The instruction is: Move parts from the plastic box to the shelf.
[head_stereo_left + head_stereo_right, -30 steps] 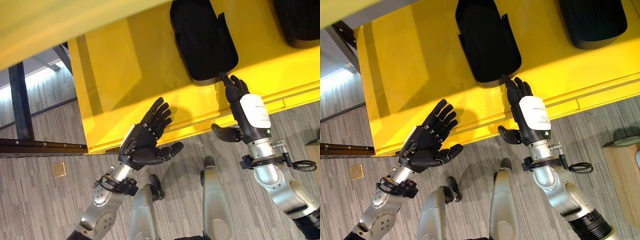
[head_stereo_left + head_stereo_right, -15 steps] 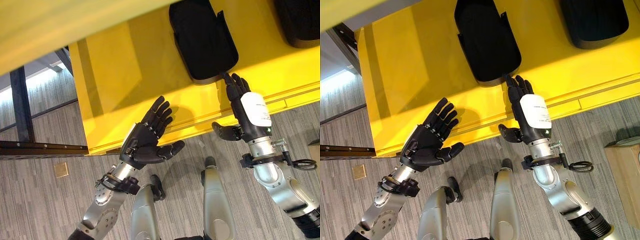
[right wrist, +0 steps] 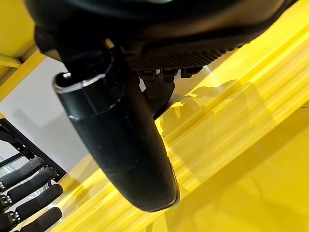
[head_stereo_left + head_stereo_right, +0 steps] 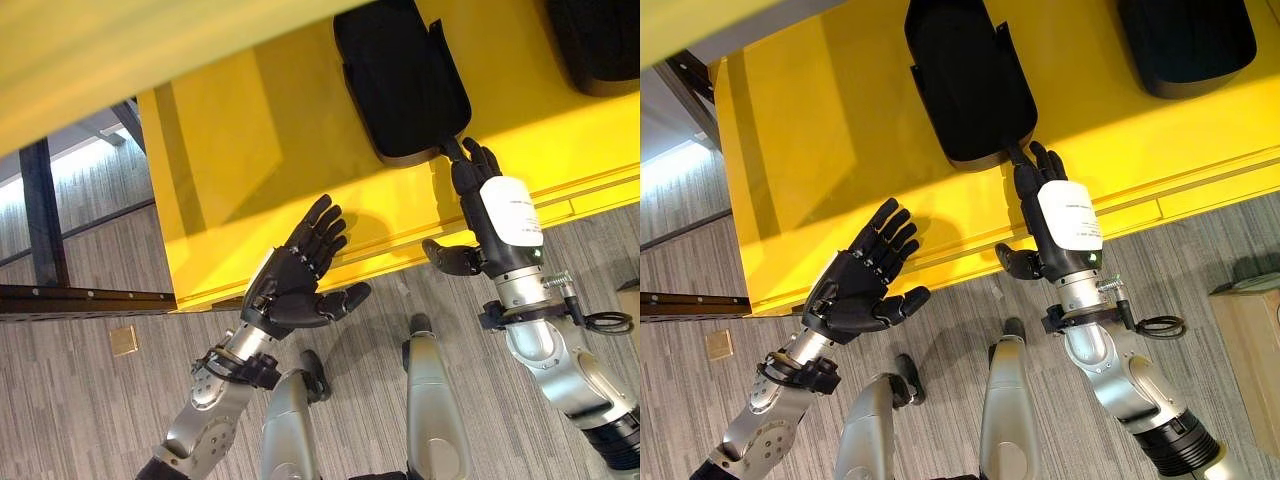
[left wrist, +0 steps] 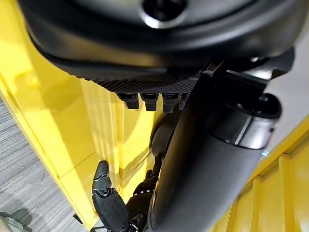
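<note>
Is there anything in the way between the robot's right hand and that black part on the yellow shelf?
Nothing visible does. The right hand reaches with straight fingers to the near edge of the black plastic part lying on the yellow shelf. The left hand hangs open at the shelf's front edge.

The yellow shelf (image 4: 820, 150) is showing a smooth, glossy painted-metal surface that is mirroring the right hand (image 4: 1040, 205); two black parts, the nearer part (image 4: 968, 85) and the farther part (image 4: 1188, 42), are looking like matt moulded plastic; the left hand (image 4: 855, 290) is wearing dark matt plastic with ribbed palm padding; the floor (image 4: 940, 330) is appearing as grey, wood-grain planking.
</note>
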Robot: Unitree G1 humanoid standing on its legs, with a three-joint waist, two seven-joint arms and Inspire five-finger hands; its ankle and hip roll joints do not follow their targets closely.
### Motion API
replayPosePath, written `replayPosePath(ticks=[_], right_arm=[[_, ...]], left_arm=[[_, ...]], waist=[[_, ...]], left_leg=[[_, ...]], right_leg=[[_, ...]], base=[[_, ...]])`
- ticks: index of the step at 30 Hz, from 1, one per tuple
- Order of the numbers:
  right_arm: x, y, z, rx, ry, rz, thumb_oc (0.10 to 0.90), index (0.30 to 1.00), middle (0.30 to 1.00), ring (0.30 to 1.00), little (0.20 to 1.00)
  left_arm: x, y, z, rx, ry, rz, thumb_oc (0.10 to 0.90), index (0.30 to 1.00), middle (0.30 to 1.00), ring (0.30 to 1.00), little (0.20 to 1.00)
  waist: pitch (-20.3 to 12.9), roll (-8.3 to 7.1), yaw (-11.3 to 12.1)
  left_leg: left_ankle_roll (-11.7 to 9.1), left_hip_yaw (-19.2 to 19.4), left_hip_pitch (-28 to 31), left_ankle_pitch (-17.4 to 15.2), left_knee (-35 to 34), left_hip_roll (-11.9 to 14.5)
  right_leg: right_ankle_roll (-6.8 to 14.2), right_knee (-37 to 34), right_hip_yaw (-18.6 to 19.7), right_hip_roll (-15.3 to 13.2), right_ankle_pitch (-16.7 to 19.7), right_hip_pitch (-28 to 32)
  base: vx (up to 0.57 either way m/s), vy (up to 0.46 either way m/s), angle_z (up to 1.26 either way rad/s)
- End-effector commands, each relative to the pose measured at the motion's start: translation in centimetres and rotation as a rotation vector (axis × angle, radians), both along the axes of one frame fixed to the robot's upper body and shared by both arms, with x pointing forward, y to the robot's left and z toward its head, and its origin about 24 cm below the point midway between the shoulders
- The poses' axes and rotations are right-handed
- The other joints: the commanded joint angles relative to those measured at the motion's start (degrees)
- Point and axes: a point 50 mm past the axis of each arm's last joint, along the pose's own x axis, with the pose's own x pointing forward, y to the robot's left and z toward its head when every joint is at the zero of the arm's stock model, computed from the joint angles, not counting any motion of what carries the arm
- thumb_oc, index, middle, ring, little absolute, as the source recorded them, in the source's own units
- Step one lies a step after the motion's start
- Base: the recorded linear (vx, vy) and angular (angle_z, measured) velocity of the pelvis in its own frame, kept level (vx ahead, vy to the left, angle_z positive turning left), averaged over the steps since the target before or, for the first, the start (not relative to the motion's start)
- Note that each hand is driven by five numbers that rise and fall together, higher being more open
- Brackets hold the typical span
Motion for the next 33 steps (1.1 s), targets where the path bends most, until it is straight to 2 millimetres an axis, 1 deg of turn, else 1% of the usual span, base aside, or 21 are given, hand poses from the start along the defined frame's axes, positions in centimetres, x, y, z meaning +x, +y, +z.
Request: replayPosePath(ticks=[1,4,5,6,7,8,14,15,16,17,19,20,24,25,26,27,28,33], right_arm=[[-0.67,2.62,5.55,-0.006,-0.28,0.14,0.9,1.0,1.0,1.0,1.0],[-0.63,2.77,5.64,-0.011,-0.28,0.146,0.9,1.0,1.0,1.0,1.0],[-0.61,2.86,5.8,-0.013,-0.282,0.153,0.9,1.0,1.0,1.0,1.0],[-0.57,2.89,5.81,-0.014,-0.28,0.155,0.9,1.0,1.0,1.0,1.0],[-0.48,2.98,5.9,-0.014,-0.28,0.156,0.9,1.0,1.0,1.0,1.0],[-0.45,3.03,5.95,-0.012,-0.282,0.158,0.9,1.0,1.0,1.0,1.0],[-0.33,3.18,5.81,-0.018,-0.28,0.159,0.9,1.0,1.0,1.0,1.0],[-0.32,3.16,5.77,-0.019,-0.278,0.158,0.9,1.0,1.0,1.0,1.0],[-0.27,3.23,5.9,-0.025,-0.28,0.159,0.9,1.0,1.0,1.0,1.0],[-0.24,3.23,5.88,-0.026,-0.279,0.158,0.9,1.0,1.0,1.0,1.0],[-0.11,3.31,5.97,-0.024,-0.282,0.158,0.9,1.0,1.0,1.0,1.0],[-0.08,3.37,6.07,-0.022,-0.286,0.159,0.9,1.0,1.0,1.0,1.0],[0.02,3.48,6.39,-0.018,-0.289,0.158,0.9,1.0,1.0,1.0,1.0],[0.03,3.45,6.35,-0.015,-0.285,0.155,0.9,1.0,1.0,1.0,1.0],[0.01,3.47,6.38,-0.009,-0.284,0.156,0.9,1.0,1.0,1.0,1.0],[0.02,3.44,6.32,-0.008,-0.285,0.154,0.9,1.0,1.0,1.0,1.0],[0.05,3.41,6.26,-0.008,-0.283,0.151,0.9,1.0,1.0,1.0,1.0],[0.22,2.99,5.93,0.021,-0.27,0.128,0.9,1.0,1.0,1.0,1.0]], left_arm=[[-0.98,-0.46,3.3,-0.058,-0.182,-0.043,0.9,1.0,1.0,1.0,1.0],[-0.94,-0.51,3.26,-0.058,-0.182,-0.044,0.9,1.0,1.0,1.0,1.0],[-0.9,-0.49,3.3,-0.058,-0.185,-0.046,0.9,1.0,1.0,1.0,1.0],[-0.9,-0.53,3.28,-0.058,-0.183,-0.048,0.9,1.0,1.0,1.0,1.0],[-0.88,-0.61,3.34,-0.059,-0.184,-0.05,0.9,1.0,1.0,1.0,1.0],[-0.88,-0.63,3.38,-0.059,-0.186,-0.049,0.9,1.0,1.0,1.0,1.0],[-0.77,-0.67,3.31,-0.062,-0.184,-0.047,0.9,1.0,1.0,1.0,1.0],[-0.78,-0.69,3.27,-0.062,-0.182,-0.048,0.9,1.0,1.0,1.0,1.0],[-0.75,-0.71,3.32,-0.063,-0.185,-0.047,0.9,1.0,1.0,1.0,1.0],[-0.75,-0.74,3.31,-0.063,-0.184,-0.048,0.9,1.0,1.0,1.0,1.0],[-0.73,-0.79,3.28,-0.065,-0.182,-0.049,0.9,1.0,1.0,1.0,1.0],[-0.69,-0.79,3.32,-0.064,-0.183,-0.049,0.9,1.0,1.0,1.0,1.0],[-0.65,-0.88,3.31,-0.064,-0.182,-0.048,0.9,1.0,1.0,1.0,1.0],[-0.65,-0.91,3.26,-0.065,-0.179,-0.047,0.9,1.0,1.0,1.0,1.0],[-0.62,-0.91,3.32,-0.065,-0.181,-0.043,0.9,1.0,1.0,1.0,1.0],[-0.62,-0.91,3.32,-0.066,-0.182,-0.045,0.9,1.0,1.0,1.0,1.0],[-0.63,-0.93,3.26,-0.065,-0.182,-0.047,0.9,1.0,1.0,1.0,1.0],[-0.66,-0.86,3.24,-0.067,-0.18,-0.045,0.9,1.0,1.0,1.0,1.0]], waist=[[-1.54,0.09,-1.11],[-1.57,0.12,-1.11],[-1.48,0.2,-1.07],[-1.66,0.24,-1.05],[-1.73,0.33,-1.03],[-1.55,0.36,-1.0],[-1.44,0.49,-0.97],[-1.62,0.48,-0.98],[-1.46,0.56,-1.0],[-1.65,0.57,-0.97],[-1.72,0.64,-0.91],[-1.53,0.65,-0.91],[-1.48,0.67,-0.92],[-1.64,0.66,-0.93],[-1.42,0.65,-0.95],[-1.38,0.64,-0.95],[-1.54,0.63,-0.95],[-1.47,0.63,-1.14]], left_leg=[[6.27,1.84,2.52,-0.87,-3.84,-6.7],[6.21,1.82,2.58,-0.83,-3.89,-6.67],[6.57,2.29,2.11,0.66,-4.41,-6.41],[6.16,1.78,2.61,-0.74,-4.0,-6.71],[6.16,1.83,2.75,-0.69,-4.19,-6.73],[6.54,2.33,2.25,0.71,-4.57,-6.46],[6.5,2.39,2.28,0.81,-4.62,-6.5],[6.1,1.9,2.78,-0.57,-4.25,-6.78],[6.47,2.43,2.36,0.88,-4.76,-6.5],[6.08,1.94,2.9,-0.47,-4.45,-6.81],[6.01,1.91,2.85,-0.43,-4.44,-6.82],[6.41,2.41,2.33,0.93,-4.78,-6.54],[6.43,2.41,2.3,0.74,-4.55,-6.56],[6.05,1.91,2.78,-0.68,-4.13,-6.85],[6.47,2.47,2.28,0.66,-4.48,-6.6],[6.51,2.51,2.27,0.62,-4.43,-6.6],[6.14,2.03,2.77,-0.78,-4.02,-6.87],[6.14,2.0,2.67,-0.9,-3.75,-6.91]], right_leg=[[-7.28,2.81,-0.58,7.72,-7.99,4.38],[-7.27,2.73,-0.54,7.71,-7.96,4.43],[-7.56,2.25,-0.78,7.81,-6.42,3.77],[-7.28,2.66,-0.48,7.76,-7.85,4.35],[-7.29,2.56,-0.46,7.75,-7.86,4.41],[-7.6,2.23,-0.72,7.8,-6.5,3.82],[-7.71,2.53,-0.77,7.8,-6.67,3.78],[-7.42,2.87,-0.49,7.74,-8.06,4.37],[-7.69,2.43,-0.71,7.8,-6.61,3.77],[-7.4,2.71,-0.45,7.72,-7.99,4.42],[-7.37,2.76,-0.4,7.72,-8.0,4.36],[-7.66,2.45,-0.66,7.78,-6.61,3.73],[-7.73,2.87,-0.68,7.78,-6.87,3.64],[-7.48,3.28,-0.41,7.73,-8.3,4.22],[-7.77,2.96,-0.71,7.8,-6.93,3.62],[-7.77,2.97,-0.74,7.76,-6.93,3.61],[-7.49,3.34,-0.48,7.69,-8.32,4.19],[-7.47,3.35,-0.27,7.77,-8.31,4.22]], base=[[0.0,0.0,0.0],[-0.03,-0.003,0.0],[0.0,0.0,0.0],[0.0,0.0,0.0],[0.0,0.0,0.0],[-0.08,-0.002,0.02],[0.0,0.001,0.0],[0.0,0.0,0.0],[0.08,0.016,0.0],[0.0,0.0,0.0],[0.0,0.004,0.02],[-0.08,-0.01,0.0],[0.0,0.001,0.01],[0.0,0.0,0.0],[0.0,0.0,0.0],[0.0,0.0,0.0],[0.08,0.007,0.01],[0.0,0.002,0.0]])
